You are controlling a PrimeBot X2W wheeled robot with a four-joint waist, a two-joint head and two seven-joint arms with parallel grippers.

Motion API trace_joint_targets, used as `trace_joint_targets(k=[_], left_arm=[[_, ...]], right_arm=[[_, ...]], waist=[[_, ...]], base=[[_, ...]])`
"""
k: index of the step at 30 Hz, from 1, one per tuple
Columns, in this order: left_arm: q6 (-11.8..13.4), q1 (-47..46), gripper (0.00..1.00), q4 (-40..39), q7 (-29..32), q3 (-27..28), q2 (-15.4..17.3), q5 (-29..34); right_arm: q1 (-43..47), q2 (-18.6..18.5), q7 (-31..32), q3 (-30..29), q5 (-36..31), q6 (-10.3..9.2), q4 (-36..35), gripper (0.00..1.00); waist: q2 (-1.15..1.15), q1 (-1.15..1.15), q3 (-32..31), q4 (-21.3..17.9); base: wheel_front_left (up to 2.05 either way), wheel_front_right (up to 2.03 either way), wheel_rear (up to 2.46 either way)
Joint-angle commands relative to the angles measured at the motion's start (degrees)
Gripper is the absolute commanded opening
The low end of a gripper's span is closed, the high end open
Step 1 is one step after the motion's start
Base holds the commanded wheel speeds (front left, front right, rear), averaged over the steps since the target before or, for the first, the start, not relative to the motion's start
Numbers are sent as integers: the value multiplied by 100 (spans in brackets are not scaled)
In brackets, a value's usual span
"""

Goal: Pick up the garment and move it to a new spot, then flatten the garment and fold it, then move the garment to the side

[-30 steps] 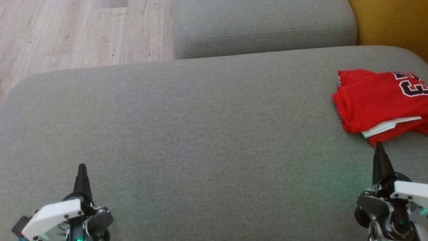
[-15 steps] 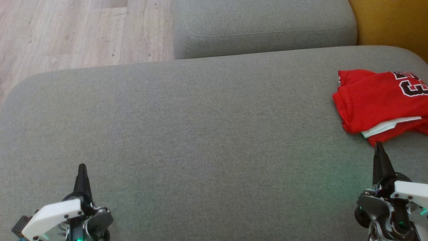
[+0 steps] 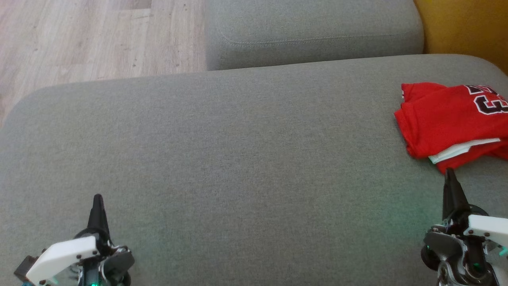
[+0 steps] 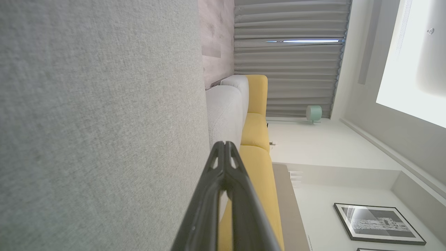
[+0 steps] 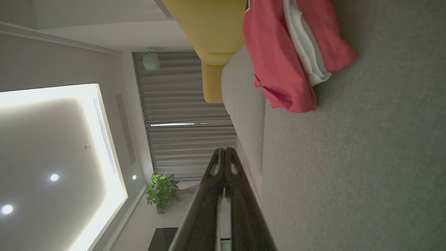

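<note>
The garment [image 3: 448,121] is a red jersey with black and white numbers and a white trim layer, folded into a compact stack at the right edge of the grey cushion [image 3: 238,159]. In the right wrist view the garment [image 5: 278,59] lies ahead of the fingers, apart from them. My right gripper [image 3: 449,171] rests just below the garment's near corner, shut and holding nothing. At the lower left my left gripper [image 3: 97,197] is shut and empty too, far from the garment. Both wrist views show fingertips pressed together: left gripper [image 4: 224,143], right gripper [image 5: 224,150].
A second grey cushion [image 3: 313,31] sits behind the main one. Yellow upholstery [image 3: 464,24] borders the back right. Wooden floor [image 3: 79,35] lies beyond the cushion's left and far edge. Curtains, a plant and framed pictures appear in the wrist views.
</note>
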Motion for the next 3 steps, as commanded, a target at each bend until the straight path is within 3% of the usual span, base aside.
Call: trace_joint_targets(k=[1,3], left_arm=[[-39,-287,0,-161,19,229,26,78],[-39,-287,0,-161,20,230,26,79]], right_arm=[[-306,-31,52,115,-46,-4,-177,0],[-306,-30,52,114,-46,-4,-177,0]], waist=[[0,0,0,0],[0,0,0,0]], base=[[0,0,0],[0,0,0]])
